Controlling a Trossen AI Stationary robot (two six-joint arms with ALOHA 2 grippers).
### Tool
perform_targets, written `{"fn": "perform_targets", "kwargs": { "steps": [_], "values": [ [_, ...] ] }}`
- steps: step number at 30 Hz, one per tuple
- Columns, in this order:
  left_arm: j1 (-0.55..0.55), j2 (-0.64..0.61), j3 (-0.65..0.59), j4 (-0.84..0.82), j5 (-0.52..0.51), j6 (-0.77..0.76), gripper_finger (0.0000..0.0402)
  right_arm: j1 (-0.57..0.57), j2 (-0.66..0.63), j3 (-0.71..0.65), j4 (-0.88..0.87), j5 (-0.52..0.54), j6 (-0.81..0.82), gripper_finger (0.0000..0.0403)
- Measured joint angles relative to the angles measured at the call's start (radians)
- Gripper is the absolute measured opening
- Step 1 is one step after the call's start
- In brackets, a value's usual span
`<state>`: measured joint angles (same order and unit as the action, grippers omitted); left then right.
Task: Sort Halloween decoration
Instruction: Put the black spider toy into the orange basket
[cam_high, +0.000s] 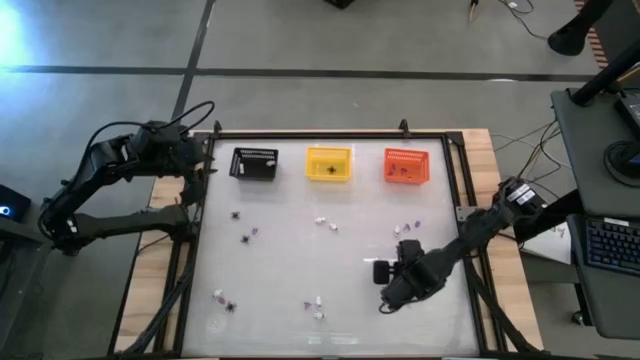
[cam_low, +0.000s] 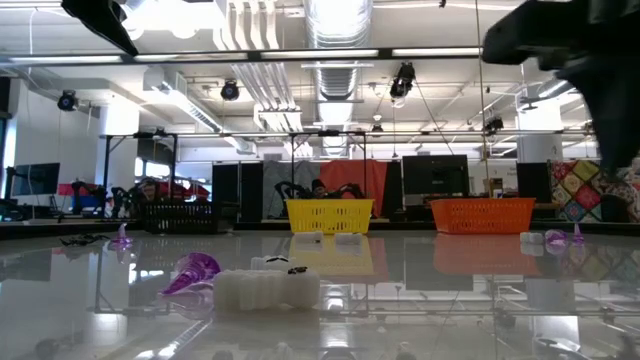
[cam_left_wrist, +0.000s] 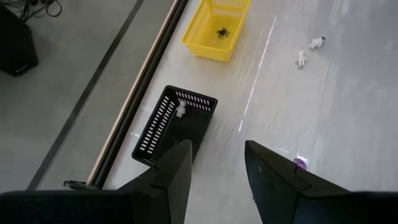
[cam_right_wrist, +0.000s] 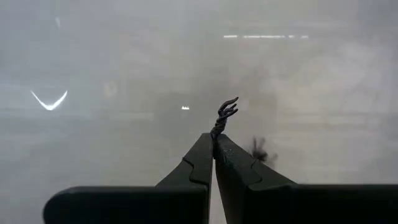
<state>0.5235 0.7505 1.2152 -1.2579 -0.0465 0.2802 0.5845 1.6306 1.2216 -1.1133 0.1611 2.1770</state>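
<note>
right gripper (cam_right_wrist: 213, 140): fingers pressed together, pinching a black spider (cam_right_wrist: 225, 113) at the very tips; hangs above the near right part of the table (cam_high: 280, 260).
left gripper (cam_left_wrist: 216, 163): fingers spread, holding nothing; waits above the far left corner, just beside the black basket (cam_left_wrist: 169, 126).
spider: only a bunch of its legs sticks out beyond the fingertips, clear of the table.
baskets: black, yellow (cam_high: 329, 163) and orange (cam_high: 406, 166) in a row along the far edge. the yellow basket already holds a spider (cam_left_wrist: 222, 32), the black a white bit (cam_left_wrist: 181, 109), the orange purple bits.
loose trinkets: white bits, purple bits and spiders lie scattered over the table, some of them close together.
likely step: carrying the spider to the yellow basket.
risk 1: the hold is at the fingertips only; a quick swing could shake the spider free short of the basket.
risk 2: on release a leg may snag between the fingers and drop late, past the basket.
</note>
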Motion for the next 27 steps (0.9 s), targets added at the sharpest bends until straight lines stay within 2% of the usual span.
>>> {"fn": "perform_targets", "kwargs": {
  "steps": [2,6,8,16,23,27],
  "values": [
    [0.000,0.000,0.000,0.005,-0.036,0.000,0.0132,-0.032,0.000,0.003,0.000,0.004,-0.047,0.0008],
    [0.000,0.004,0.000,0.013,-0.175,0.001,0.0132,-0.104,-0.004,0.021,0.002,0.033,-0.167,0.0008],
    [0.000,0.004,0.000,0.014,-0.202,0.002,0.0132,-0.145,-0.010,0.032,-0.002,0.052,-0.232,0.0008],
    [0.000,0.005,0.000,0.016,-0.206,-0.022,0.0132,-0.296,-0.058,0.053,0.000,0.102,-0.465,0.0008],
    [0.000,0.009,0.000,-0.003,-0.206,-0.041,0.0132,-0.448,-0.071,0.075,0.008,0.102,-0.706,0.0008],
    [0.000,0.012,0.000,-0.017,-0.206,-0.086,0.0132,-0.538,-0.071,0.081,0.075,0.095,-0.861,0.0008]
  ]
}}
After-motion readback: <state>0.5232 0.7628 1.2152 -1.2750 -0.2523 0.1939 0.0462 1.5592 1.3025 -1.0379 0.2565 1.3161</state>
